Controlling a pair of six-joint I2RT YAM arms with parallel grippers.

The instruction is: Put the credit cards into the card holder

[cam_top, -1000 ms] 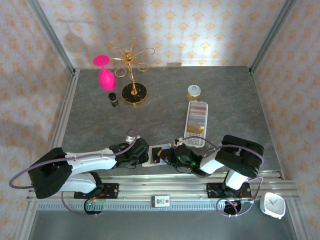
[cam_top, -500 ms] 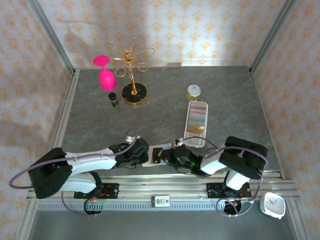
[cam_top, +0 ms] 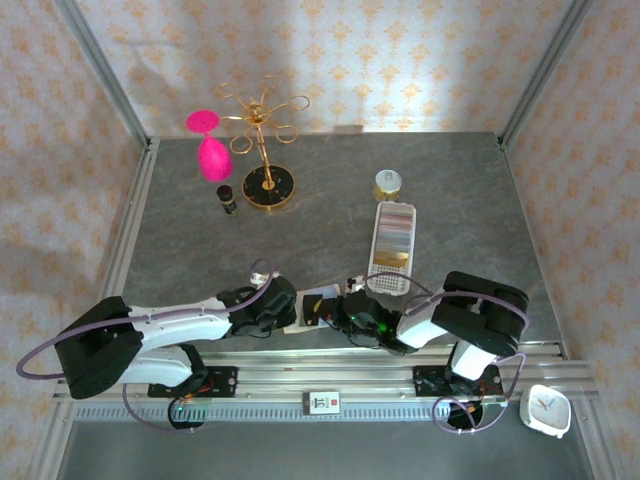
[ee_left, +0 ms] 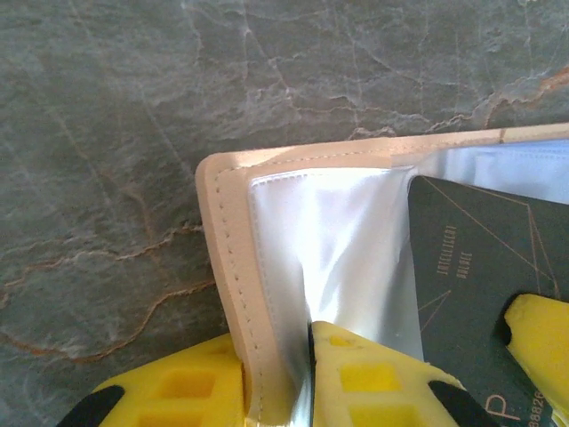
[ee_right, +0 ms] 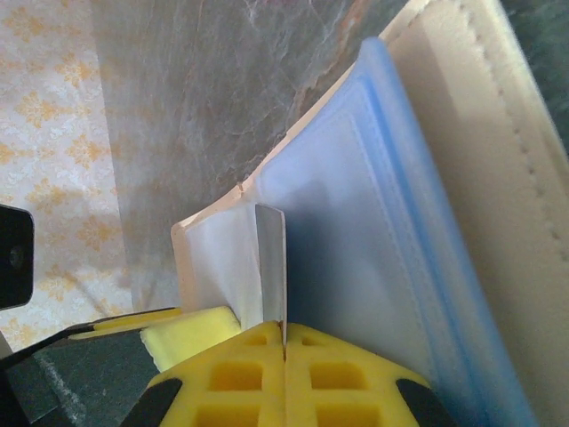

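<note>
The beige card holder (cam_top: 299, 324) lies open near the table's front edge, between my two grippers. My left gripper (cam_top: 283, 312) is part open around the holder's stitched beige cover (ee_left: 222, 240) together with a clear inner sleeve (ee_left: 338, 249); its jaws stand on either side of them. A dark credit card (ee_left: 484, 267) with thin gold lines lies against that sleeve. My right gripper (ee_right: 283, 331) is shut on that thin credit card (ee_right: 274, 258), seen edge-on between a white sleeve (ee_right: 218, 258) and a bluish sleeve (ee_right: 373, 267). From above, the right gripper (cam_top: 342, 312) meets the credit card (cam_top: 318, 309).
A long white perforated tray (cam_top: 391, 245) lies just behind the right gripper, with a small jar (cam_top: 388, 183) beyond it. Far left stand a gold rack (cam_top: 262, 150), a pink glass (cam_top: 210, 150) and a small dark bottle (cam_top: 228, 198). A white clock (cam_top: 546, 410) sits by the front rail.
The right arm has shifted very slightly to the left. Both grippers and the card holder stay where they were.
</note>
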